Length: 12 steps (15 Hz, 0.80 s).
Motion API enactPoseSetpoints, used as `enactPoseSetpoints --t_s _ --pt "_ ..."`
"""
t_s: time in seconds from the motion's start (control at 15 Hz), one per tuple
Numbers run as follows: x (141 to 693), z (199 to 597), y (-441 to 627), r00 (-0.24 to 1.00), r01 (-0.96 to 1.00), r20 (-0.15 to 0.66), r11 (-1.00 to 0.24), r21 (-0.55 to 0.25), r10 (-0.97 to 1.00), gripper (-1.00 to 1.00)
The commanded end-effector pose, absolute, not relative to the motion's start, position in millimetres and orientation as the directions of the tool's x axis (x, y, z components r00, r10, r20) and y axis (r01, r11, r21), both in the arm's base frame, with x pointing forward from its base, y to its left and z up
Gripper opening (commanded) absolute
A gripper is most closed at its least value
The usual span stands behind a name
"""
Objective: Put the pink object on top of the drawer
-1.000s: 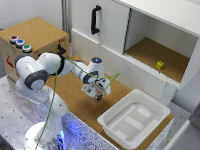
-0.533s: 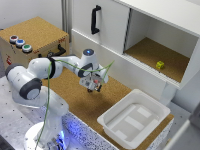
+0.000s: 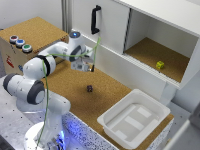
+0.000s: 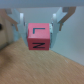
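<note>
Rough cork top on the drawer (image 3: pixel 37 31), glossy white plastic tray (image 3: pixel 134 120) (smooth), matt pink cube (image 4: pixel 39 36)

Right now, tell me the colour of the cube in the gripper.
Pink, with dark letter marks; the cube shows best in the wrist view.

A robotics lab with a mock kitchen setup is shown. 1 white robot arm (image 3: pixel 40 80) is mounted on a perforated metal base plate (image 3: pixel 10 125), lit blue near its foot. A cork-covered table (image 3: pixel 100 97) is backed by plain white cabinets (image 3: pixel 115 30), 1 with a black vertical handle (image 3: pixel 95 19) and 1 open compartment (image 3: pixel 160 55). A tan box with 3 coloured buttons (image 3: pixel 20 43) and a white plastic bin (image 3: pixel 134 119) are set out like test props.
</note>
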State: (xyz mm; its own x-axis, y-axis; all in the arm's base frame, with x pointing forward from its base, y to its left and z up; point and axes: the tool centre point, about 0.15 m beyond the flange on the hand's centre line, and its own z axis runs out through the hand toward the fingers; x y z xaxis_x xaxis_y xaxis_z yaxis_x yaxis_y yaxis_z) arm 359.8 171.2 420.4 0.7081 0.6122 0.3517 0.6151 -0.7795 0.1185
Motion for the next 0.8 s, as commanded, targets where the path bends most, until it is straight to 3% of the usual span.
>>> enactPoseSetpoints --t_s 0.0,0.33,0.6,0.73 --pt "384.7 472.2 298.7 0.594 0.796 0.153 -0.604 0.033 0.790 -1.00" --pt "355.6 464.0 384.8 0.297 0.954 0.010 -0.298 0.041 0.955 -1.00" --pt "346.7 474.3 432.5 0.128 0.991 0.034 -0.129 0.035 0.991 -1.00" --pt "338.6 469.3 447.8 0.027 0.999 -0.004 -0.027 0.042 1.000 -1.00"
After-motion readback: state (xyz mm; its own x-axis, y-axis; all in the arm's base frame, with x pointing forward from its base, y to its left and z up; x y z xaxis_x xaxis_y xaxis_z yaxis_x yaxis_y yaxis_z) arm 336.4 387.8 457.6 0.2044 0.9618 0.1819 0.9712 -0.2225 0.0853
